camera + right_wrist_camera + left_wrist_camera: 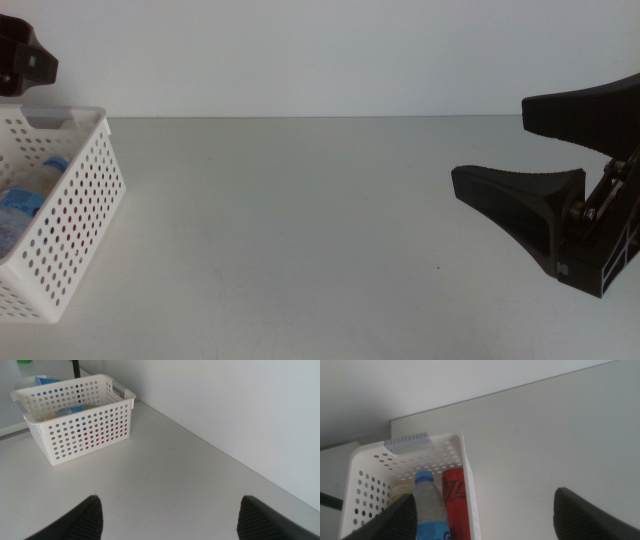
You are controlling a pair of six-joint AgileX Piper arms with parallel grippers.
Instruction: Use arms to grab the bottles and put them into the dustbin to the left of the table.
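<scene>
The white perforated dustbin (70, 215) stands at the table's left end. Inside it lie the clear water bottle with blue cap (429, 505), the slim red can (455, 500) and, partly hidden, the yellow bottle (399, 494). My left gripper (486, 499) hovers above the bin's inner edge, open and empty; only a black piece of that arm (22, 60) shows in the middle view. My right gripper (490, 142) hangs open and empty over the table's right side, facing the dustbin (75, 422) from far away. The water bottle (25, 200) shows through the bin's open top.
The pale tabletop (300, 230) runs from the bin to the right gripper. A plain wall stands behind the table's far edge (300, 117).
</scene>
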